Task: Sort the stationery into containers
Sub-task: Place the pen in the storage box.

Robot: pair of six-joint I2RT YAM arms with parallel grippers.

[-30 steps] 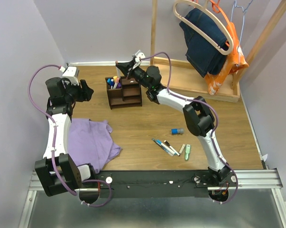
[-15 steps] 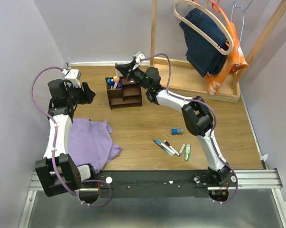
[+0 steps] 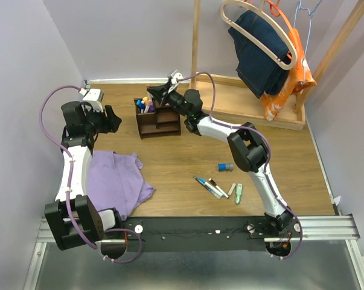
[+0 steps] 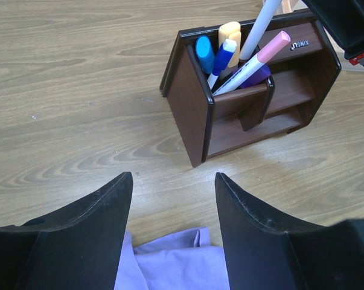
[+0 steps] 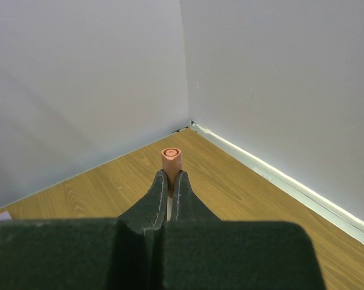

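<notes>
Pens [image 4: 225,57] (blue, yellow, pink-capped, white) stand tilted in organiser [image 4: 191,103] end compartment. Your right gripper [image 5: 169,179] hangs above organiser, jaws clamped on salmon-capped pen [image 5: 171,158]. In right wrist view you see its cap end-on, poking past fingertips [image 5: 159,182], walls [image 5: 79,90] beyond. Your left gripper [image 4: 172,181] hovers beside organiser, jaws apart, holding nothing, cloth [image 4: 169,266] under it. More markers [image 3: 212,187], blue cylinder [image 3: 225,166], green piece [image 3: 238,193] lie on table [image 3: 182,157] near right arm, well apart from organiser.
</notes>
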